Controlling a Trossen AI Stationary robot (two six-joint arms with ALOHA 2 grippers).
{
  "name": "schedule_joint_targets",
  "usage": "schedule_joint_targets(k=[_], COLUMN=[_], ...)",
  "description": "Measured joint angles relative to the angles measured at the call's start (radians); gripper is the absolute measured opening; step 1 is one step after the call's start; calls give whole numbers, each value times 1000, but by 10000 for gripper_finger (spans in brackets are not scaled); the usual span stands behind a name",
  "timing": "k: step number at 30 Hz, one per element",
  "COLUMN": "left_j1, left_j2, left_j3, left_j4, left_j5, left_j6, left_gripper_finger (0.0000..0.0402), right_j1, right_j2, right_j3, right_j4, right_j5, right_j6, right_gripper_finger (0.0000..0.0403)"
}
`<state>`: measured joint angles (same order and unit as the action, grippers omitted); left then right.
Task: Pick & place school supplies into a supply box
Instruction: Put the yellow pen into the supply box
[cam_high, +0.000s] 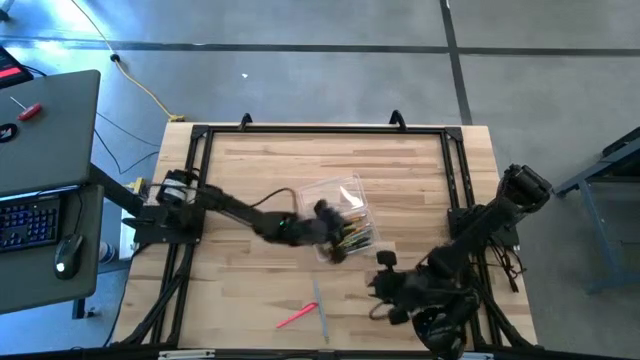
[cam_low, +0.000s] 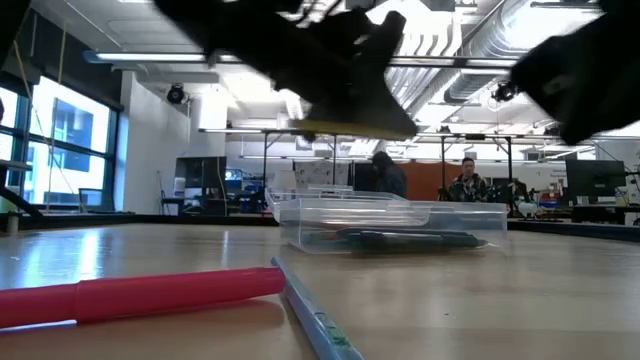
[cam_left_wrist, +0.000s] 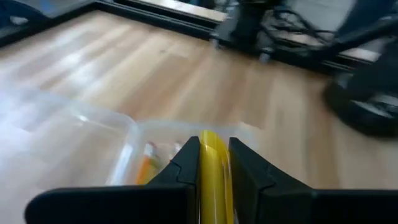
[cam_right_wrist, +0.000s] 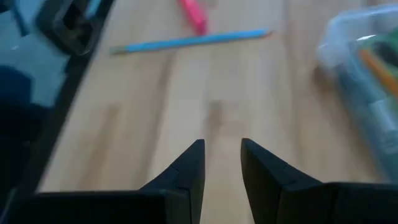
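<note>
- Desk (cam_high: 45, 125) off the counter's left edge carries a keyboard (cam_high: 28, 222) and mouse (cam_high: 68, 252); no writing on them can be read.
- Left arm reaches from the counter's left side toward the middle, its gripper (cam_left_wrist: 214, 168) hanging just over the box (cam_high: 345, 222), which suggests it is about to drop something in.
- Its jaws are opening around a yellow pencil (cam_left_wrist: 213, 177), which runs lengthwise between the fingers and points at the box's near wall; lining it up with the box's long side should let it lie flat inside.
- Box is clear plastic and sits near the middle of the counter (cam_high: 260, 170). It already holds several supplies, among them an orange pen (cam_left_wrist: 147, 167) and dark and green ones lying along the bottom.
- Pink pen (cam_high: 296, 317) and blue pencil (cam_high: 322, 318) lie on the bare counter near the front edge, touching or nearly so, well apart from the box and not yet packed.
- Blue pencil shows a small green mark in the low view, too blurred to read. No brand or label is legible anywhere.
- Right arm waits at the front right of the counter; its gripper (cam_right_wrist: 222, 163) hovers above bare wood with jaws released, gripping nothing and aimed toward the two loose items.
</note>
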<state>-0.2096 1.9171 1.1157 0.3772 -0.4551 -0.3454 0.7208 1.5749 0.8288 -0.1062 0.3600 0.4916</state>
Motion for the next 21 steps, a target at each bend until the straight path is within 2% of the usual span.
schedule_joint_targets(k=[3,7,9,11,15,21], left_j1=[33,62,69,71,65,73], left_j2=[47,111,128,150,169,172], left_j3=[120,204,213,225,225,223], left_j4=[-88,-120,-136,-126,-155,-228], left_j5=[-1,-3,-1,6,1,-23], left_j6=[0,-17,-25,-26,-63,-109], left_gripper_finger=[86,87,87,88,88,96], right_j1=[56,100,105,97,82,56], right_j2=[0,0,0,0,0,0], right_j3=[0,0,0,0,0,0], right_j4=[-5,-6,-1,5,6,4], right_j5=[24,150,195,188,167,215], right_j6=[34,-41,-108,-142,-158,-203], right_gripper_finger=[83,83,83,83,83,83])
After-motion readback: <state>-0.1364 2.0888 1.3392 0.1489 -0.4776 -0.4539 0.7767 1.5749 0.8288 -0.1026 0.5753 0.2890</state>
